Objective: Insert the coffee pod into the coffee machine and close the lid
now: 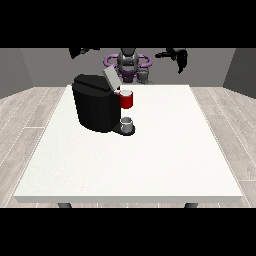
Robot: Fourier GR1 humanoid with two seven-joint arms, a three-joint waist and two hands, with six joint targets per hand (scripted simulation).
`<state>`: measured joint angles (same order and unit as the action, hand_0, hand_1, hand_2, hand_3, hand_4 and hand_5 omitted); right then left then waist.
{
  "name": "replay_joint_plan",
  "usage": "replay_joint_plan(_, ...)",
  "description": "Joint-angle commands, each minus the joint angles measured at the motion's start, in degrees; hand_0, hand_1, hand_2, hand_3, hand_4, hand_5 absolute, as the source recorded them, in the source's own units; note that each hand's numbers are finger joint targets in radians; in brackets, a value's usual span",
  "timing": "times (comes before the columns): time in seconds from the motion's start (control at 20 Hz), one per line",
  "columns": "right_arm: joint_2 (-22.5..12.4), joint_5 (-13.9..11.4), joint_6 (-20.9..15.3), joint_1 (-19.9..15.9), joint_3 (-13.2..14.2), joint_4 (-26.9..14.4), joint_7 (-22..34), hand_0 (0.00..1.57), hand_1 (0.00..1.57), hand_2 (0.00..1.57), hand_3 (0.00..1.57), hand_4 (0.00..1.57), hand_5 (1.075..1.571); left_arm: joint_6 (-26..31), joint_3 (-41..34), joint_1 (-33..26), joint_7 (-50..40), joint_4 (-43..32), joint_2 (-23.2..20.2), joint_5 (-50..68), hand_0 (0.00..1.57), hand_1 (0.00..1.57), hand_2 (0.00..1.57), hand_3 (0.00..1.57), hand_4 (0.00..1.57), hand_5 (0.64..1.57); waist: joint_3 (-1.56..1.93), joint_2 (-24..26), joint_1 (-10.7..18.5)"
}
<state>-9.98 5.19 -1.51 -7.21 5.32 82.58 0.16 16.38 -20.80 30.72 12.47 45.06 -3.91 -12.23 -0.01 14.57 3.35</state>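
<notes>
The cup (128,125) stands nearest the camera, on the base of the machine (97,107), well below and in front of both hands. Neither hand holds anything, as far as can be seen: the hand at the view's right (179,56) hangs raised in the air beside the robot (128,62), far above the table (150,160), its dark shape pointing downward, and I cannot tell how its fingers lie. The hand at the view's left (80,51) is likewise raised, touching nothing, its fingers too small to read. Outward from that hand, down and towards the camera, the machine sits on the table's far left part with its lid (110,77) tilted up and open. Just beside the lid's lower end, the red holder (127,100) shows a pale disc at its top, which I judge to be the pod (126,93) already seated, though this is not sure. If so, insertion is done and only closing the lid remains; the hand at the view's left is the closer one.
</notes>
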Motion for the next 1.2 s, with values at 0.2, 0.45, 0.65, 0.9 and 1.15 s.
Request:
replay_joint_plan(0.2,-0.2,-0.7,2.6,-4.1,-2.4,2.2,1.0,0.0,0.0,0.0,0.0,0.0,1.571,1.2,3.0,-7.8,1.9,8.2,2.9,2.5,0.0,0.0,0.0,0.0,0.09,1.571,0.02,-3.0,3.0)
replay_joint_plan(0.45,0.7,-4.8,1.4,-7.7,-5.3,1.5,2.1,0.0,0.0,0.0,0.0,0.22,1.571,2.9,2.9,-7.8,-3.9,14.5,1.3,6.5,0.0,0.0,0.0,0.0,0.0,1.571,0.02,-5.1,4.2)
replay_joint_plan(0.65,0.6,-4.5,3.0,-9.9,-5.0,0.2,1.9,0.0,0.0,0.0,0.0,0.12,1.571,1.7,4.3,-11.6,-4.4,18.6,2.1,8.3,0.0,0.0,0.0,0.0,0.0,1.571,0.01,-7.9,3.8)
replay_joint_plan(0.9,-1.1,-1.0,4.9,-15.7,0.0,-4.4,2.3,0.0,0.0,0.0,0.0,0.0,1.571,-0.3,6.9,-13.3,-6.0,24.5,1.6,10.4,0.0,0.0,0.0,0.0,0.0,1.571,0.02,-11.3,4.2)
replay_joint_plan(1.15,0.6,-0.7,5.5,-16.8,-0.4,-8.7,1.0,0.0,0.0,0.0,0.0,0.0,1.571,-1.4,9.0,-15.3,-9.5,30.1,1.4,11.1,0.0,0.0,0.0,0.0,0.0,1.571,0.02,-12.5,3.5)
